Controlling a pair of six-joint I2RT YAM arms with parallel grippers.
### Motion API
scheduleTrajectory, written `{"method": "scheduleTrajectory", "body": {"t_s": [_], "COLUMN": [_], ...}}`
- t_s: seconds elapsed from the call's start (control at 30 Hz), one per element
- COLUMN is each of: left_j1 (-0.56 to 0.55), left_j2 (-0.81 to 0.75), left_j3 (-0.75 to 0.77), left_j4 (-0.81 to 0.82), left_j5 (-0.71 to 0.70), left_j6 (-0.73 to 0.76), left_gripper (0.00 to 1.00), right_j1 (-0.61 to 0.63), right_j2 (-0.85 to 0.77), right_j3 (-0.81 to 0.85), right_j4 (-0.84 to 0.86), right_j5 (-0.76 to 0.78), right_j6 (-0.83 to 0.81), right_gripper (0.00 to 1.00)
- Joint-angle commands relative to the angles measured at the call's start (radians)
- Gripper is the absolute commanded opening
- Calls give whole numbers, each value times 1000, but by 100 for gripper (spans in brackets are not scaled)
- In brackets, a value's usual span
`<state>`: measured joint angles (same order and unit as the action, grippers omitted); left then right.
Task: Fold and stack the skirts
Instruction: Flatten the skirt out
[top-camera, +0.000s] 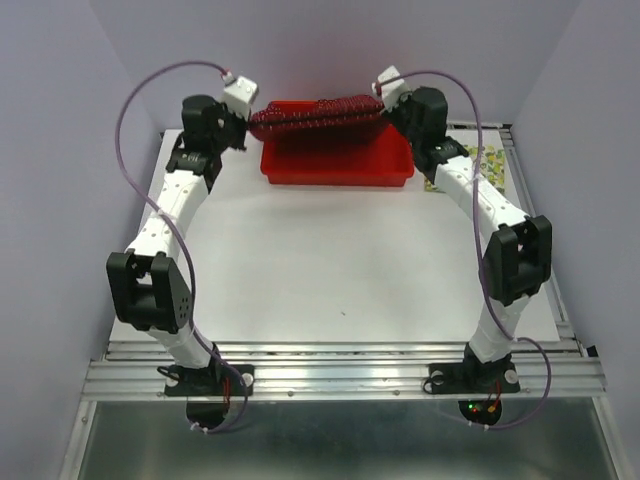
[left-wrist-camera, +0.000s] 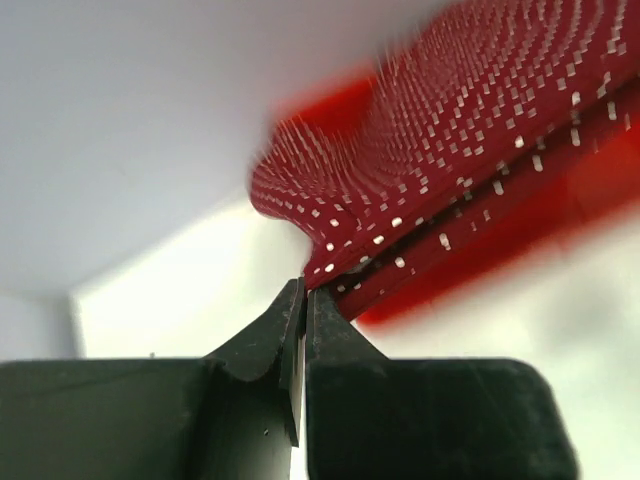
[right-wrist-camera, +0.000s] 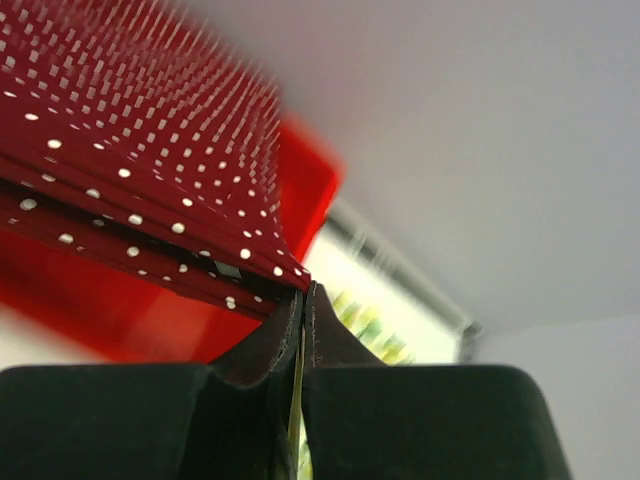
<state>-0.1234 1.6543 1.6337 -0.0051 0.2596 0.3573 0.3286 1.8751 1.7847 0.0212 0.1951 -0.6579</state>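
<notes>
**While clamped at both ends, dark red skirt (top-camera: 318, 112) hangs over red tray (top-camera: 335, 168)**

Both the left tool (left-wrist-camera: 304, 290) and the right tool (right-wrist-camera: 305, 292) are closed on one end of the cloth, which stretches bunched between them above the tray's far edge. The lemon skirt (top-camera: 490, 160) lies flat on the worktop (top-camera: 330, 260), just right of the tray.

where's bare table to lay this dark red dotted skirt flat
The wide white tabletop between the arms, nearer than the red plastic tray, is bare. Crowded: the far edge, with tray, dark red dotted skirt and cream lemon-print skirt.
</notes>
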Motion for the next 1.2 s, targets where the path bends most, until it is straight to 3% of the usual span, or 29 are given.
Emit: {"method": "scheduleTrajectory", "body": {"t_s": [0.0,0.07,0.2,0.33,0.5,0.67,0.87,1.0,1.03,1.07,1.17], "left_j1": [53,51,51,51,48,42,-22,-103,-120,-152,-174], "left_j2": [-273,-385,-409,-409,-474,-626,-787,-774,-745,-729,-706], "left_j3": [-320,-464,-543,-551,-540,-715,-929,-1050,-1067,-1089,-1071], "left_j4": [-32,-36,-120,-127,-272,-424,-478,-412,-411,-417,-499], "left_j5": [-69,-60,-83,-86,-7,38,3,-92,-103,-111,-79], "left_j6": [135,157,180,192,299,514,591,583,589,592,614], "left_gripper": [0,0,0,0,0,0,0,0,3,17,25], "right_j1": [-82,-82,-82,-82,-82,-82,6,104,124,142,182], "right_j2": [-219,-273,-312,-277,-329,-462,-542,-473,-452,-429,-384], "right_j3": [-214,-316,-409,-342,-300,-474,-701,-798,-811,-817,-828], "right_j4": [-58,-111,-191,-308,-516,-707,-785,-781,-782,-803,-848], "right_j5": [126,110,84,41,-43,-123,-117,-117,-117,-117,-137], "right_j6": [3,3,35,101,23,-81,-124,-118,-120,-118,-120], "right_gripper": [1,1,1,1,1,1,1,1,1,10,15]}}
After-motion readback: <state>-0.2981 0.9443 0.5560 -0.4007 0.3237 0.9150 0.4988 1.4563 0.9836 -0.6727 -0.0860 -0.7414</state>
